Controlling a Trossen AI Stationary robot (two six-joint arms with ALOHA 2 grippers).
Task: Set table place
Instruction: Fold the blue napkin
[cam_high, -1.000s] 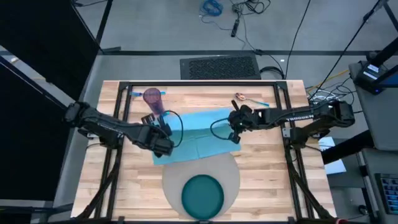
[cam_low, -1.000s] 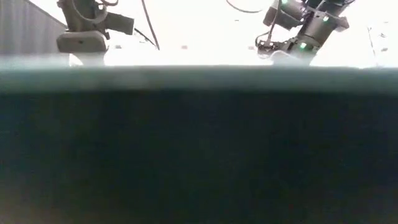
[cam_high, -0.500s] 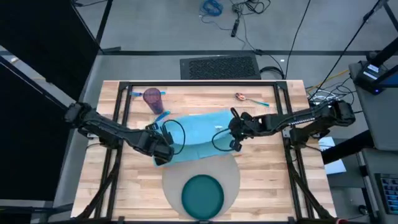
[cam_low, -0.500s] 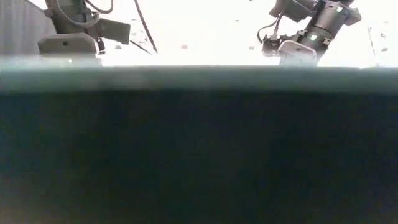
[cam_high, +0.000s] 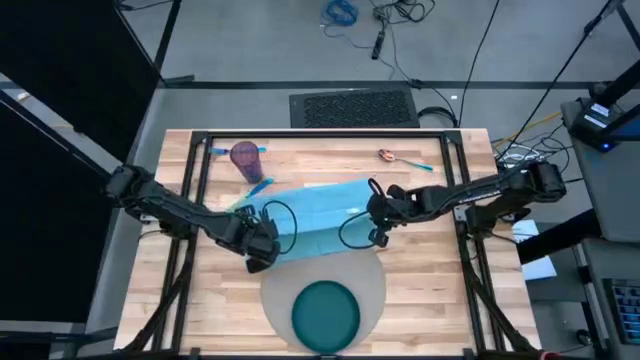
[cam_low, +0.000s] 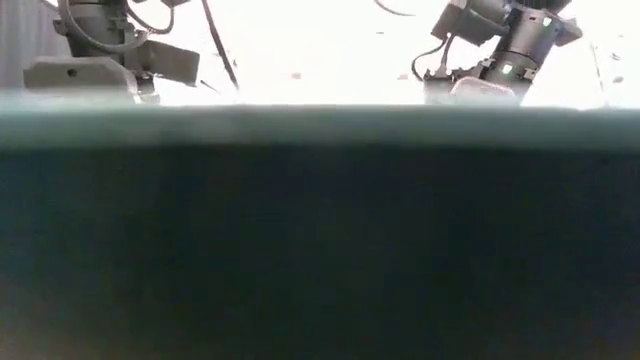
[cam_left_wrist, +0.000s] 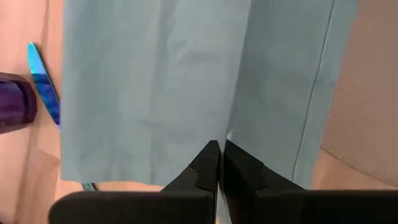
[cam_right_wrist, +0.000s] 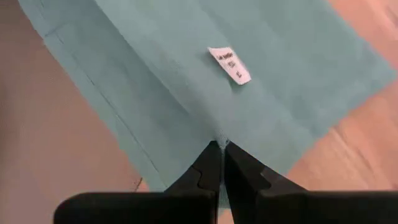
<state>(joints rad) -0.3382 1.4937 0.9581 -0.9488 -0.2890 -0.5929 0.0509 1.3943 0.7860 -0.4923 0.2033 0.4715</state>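
Light blue cloth napkin (cam_high: 315, 215) was pinched at two points: left claw (cam_high: 262, 240) clamped on its near-left edge, right claw (cam_high: 377, 222) clamped on its near-right edge, so the cloth spanned between them over the pale butcher-block bench (cam_high: 425, 280). Both wrist views showed fingers closed tight with fabric nipped at the tips (cam_left_wrist: 217, 152) and (cam_right_wrist: 219, 149); a small white label (cam_right_wrist: 230, 65) faced up. Two-point hold likely kept the cloth taut and flat for moving or folding. Large flat round grey placemat (cam_high: 372, 275) lay at the bench's near middle, dark teal round plate (cam_high: 325, 312) on its near part; the napkin's near edge sat just at the mat's far rim. Purple tumbler (cam_high: 246, 157) and a blue utensil (cam_left_wrist: 43, 84) stayed far-left, another utensil (cam_high: 392, 157) far-right, well apart from the mat. Low view was blocked by a dark edge.
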